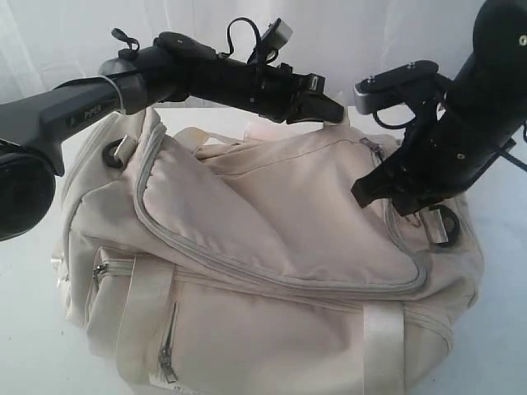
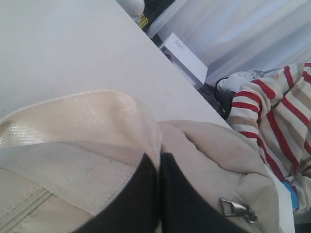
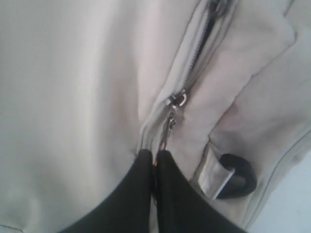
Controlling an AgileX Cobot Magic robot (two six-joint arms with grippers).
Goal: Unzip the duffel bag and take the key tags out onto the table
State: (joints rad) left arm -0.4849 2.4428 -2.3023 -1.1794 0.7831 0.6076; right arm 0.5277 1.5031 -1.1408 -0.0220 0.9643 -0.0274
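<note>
Exterior view: a cream-white duffel bag [image 1: 272,247] fills much of the white table [image 1: 25,346]. The left gripper [image 1: 329,105] reaches across to the bag's far top edge with its fingers closed on a fold of fabric, probably to brace the bag. The right gripper [image 1: 362,193] angles down onto the top panel, but its contact is too dark to read here. The main zipper looks mostly closed.

Left wrist view: the left gripper's black fingers [image 2: 141,194] are closed on a fold of cream fabric. A striped cloth [image 2: 277,111] lies beyond the table edge, partly cut off.

Right wrist view: the right gripper [image 3: 154,156] is pinching the metal zipper pull [image 3: 169,130], which hangs from the slider [image 3: 178,99] just ahead of the tips, apparently ready to draw it along. A black strap ring [image 3: 238,177] sits beside the fingers.

The key tags appear in no view and are presumably inside the bag
</note>
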